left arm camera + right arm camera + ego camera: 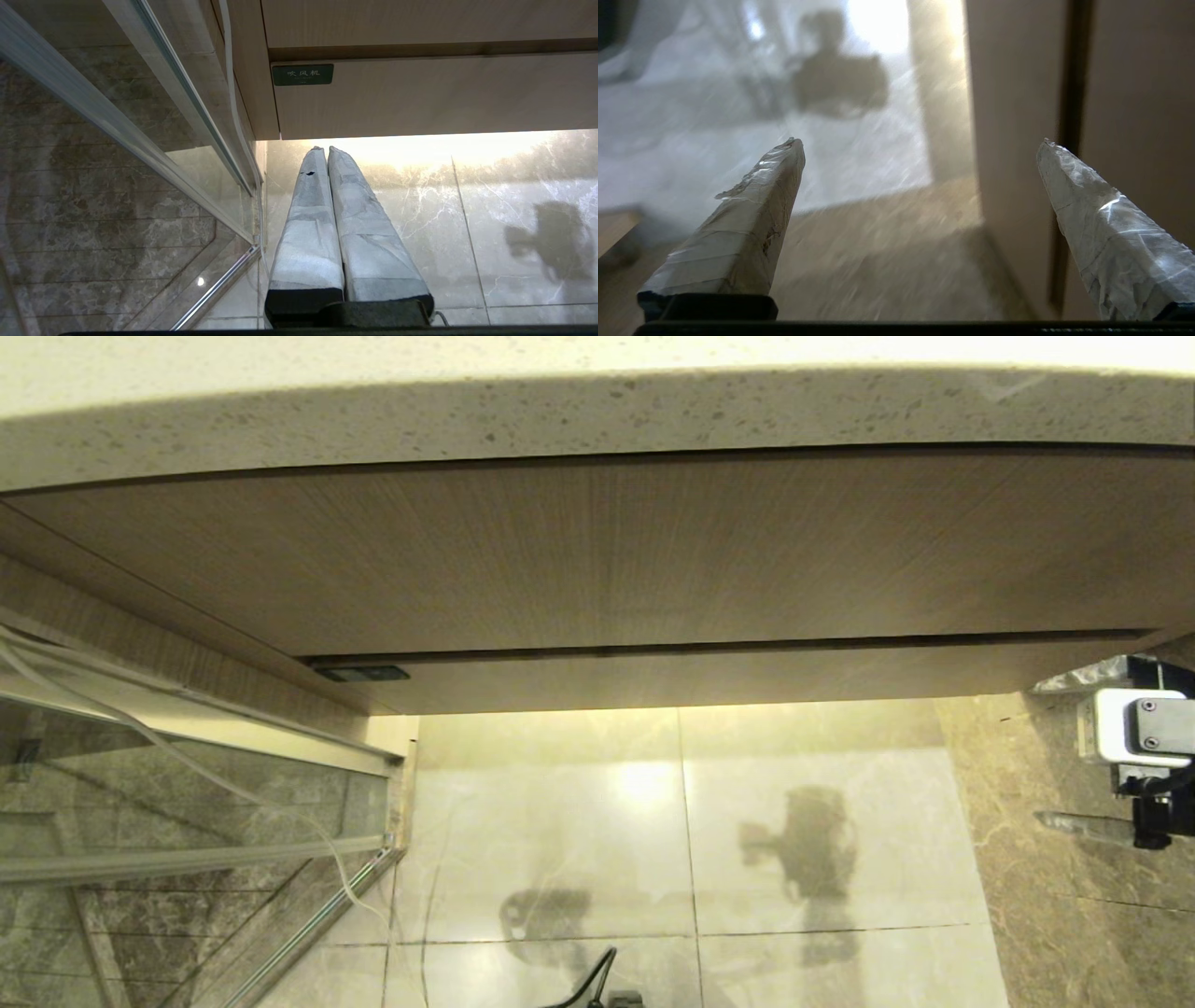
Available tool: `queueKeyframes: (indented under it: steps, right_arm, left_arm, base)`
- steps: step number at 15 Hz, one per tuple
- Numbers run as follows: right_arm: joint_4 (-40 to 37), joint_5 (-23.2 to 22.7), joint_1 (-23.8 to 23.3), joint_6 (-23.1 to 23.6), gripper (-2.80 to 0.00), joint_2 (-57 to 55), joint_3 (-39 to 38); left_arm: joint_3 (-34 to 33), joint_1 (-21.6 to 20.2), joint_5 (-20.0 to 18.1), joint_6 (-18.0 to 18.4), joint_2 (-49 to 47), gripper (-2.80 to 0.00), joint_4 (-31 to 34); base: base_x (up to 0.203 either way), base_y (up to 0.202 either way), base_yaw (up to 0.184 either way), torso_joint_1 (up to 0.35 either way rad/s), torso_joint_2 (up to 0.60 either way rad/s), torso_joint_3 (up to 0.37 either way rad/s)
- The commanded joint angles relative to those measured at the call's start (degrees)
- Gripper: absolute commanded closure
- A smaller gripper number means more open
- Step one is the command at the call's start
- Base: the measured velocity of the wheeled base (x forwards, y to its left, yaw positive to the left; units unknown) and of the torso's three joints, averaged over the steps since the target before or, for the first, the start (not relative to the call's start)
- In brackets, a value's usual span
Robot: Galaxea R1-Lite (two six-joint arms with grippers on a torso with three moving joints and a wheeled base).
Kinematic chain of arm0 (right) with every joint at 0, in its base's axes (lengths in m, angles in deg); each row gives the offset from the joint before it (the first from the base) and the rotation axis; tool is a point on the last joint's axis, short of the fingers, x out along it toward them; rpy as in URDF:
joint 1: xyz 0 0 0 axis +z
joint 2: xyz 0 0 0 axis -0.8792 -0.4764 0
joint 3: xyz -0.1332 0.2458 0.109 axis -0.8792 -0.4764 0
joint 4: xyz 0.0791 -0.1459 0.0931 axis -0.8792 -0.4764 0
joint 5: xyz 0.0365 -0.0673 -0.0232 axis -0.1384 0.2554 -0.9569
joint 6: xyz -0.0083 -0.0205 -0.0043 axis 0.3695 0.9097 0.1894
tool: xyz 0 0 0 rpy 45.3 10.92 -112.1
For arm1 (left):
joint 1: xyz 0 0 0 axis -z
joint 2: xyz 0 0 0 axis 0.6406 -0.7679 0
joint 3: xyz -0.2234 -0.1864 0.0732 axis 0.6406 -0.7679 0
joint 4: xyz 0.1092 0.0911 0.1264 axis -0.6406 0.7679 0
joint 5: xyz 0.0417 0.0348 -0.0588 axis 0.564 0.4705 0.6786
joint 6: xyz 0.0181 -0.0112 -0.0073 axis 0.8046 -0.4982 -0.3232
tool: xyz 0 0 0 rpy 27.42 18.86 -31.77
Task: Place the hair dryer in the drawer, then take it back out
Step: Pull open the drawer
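The drawer (747, 677) is the narrow wood-grain front under the taller panel, and it sits closed. It also shows in the left wrist view as the drawer (420, 98) and in the right wrist view as the drawer (1017, 116). The hair dryer is out of view in every frame. My right gripper (1041, 751) hangs at the far right, just below and beyond the drawer's right end. It is open and empty, right gripper (920, 142), its fingers wide apart. My left gripper (322, 149) is shut on nothing, low under the drawer's left end.
A speckled stone counter (597, 420) overhangs the tall wood-grain panel (597, 551). A glass partition (187, 803) with a white cord (233, 793) bounds the left. A brown marble wall (1074, 915) bounds the right. A green label (302, 74) marks the drawer's left corner.
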Motion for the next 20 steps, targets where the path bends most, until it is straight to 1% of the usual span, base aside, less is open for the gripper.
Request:
queueKeyframes:
  steps: [1,3,5,9,13,20]
  right_arm:
    - [13.8,-3.8,0.8,-0.3,-2.80,-4.8,-4.4]
    - [23.9,-6.1,1.7,-1.2,-2.80,-8.3,-6.7]
    - [29.3,-8.4,2.0,-2.1,-2.80,-12.0,-6.9]
    - [32.4,-9.1,2.0,-2.3,-2.80,-18.2,-4.1]
    - [32.9,-9.0,2.0,-2.2,-2.80,-23.7,-0.3]
    - [36.6,-8.9,1.4,-3.1,-2.80,-29.6,4.8]
  left_arm:
    - [-2.3,0.0,0.0,0.0,0.0,0.00,-0.1]
    - [-2.3,0.0,0.0,0.0,0.0,0.00,-0.1]
    - [-2.3,0.0,0.0,-0.1,0.0,0.00,-0.1]
    - [-2.3,0.0,0.0,-0.1,0.0,0.00,-0.1]
    - [-2.3,0.0,0.0,-0.1,0.0,0.00,-0.1]
    - [-2.3,0.0,0.0,-0.1,0.0,0.00,-0.1]
  base:
    - [0.000,0.000,0.000,0.000,0.00,0.000]
    - [0.000,0.000,0.000,0.000,0.00,0.000]
    - [0.000,0.000,0.000,0.000,0.00,0.000]
    - [0.000,0.000,0.000,0.000,0.00,0.000]
    - [0.000,0.000,0.000,0.000,0.00,0.000]
    - [0.000,0.000,0.000,0.000,0.00,0.000]
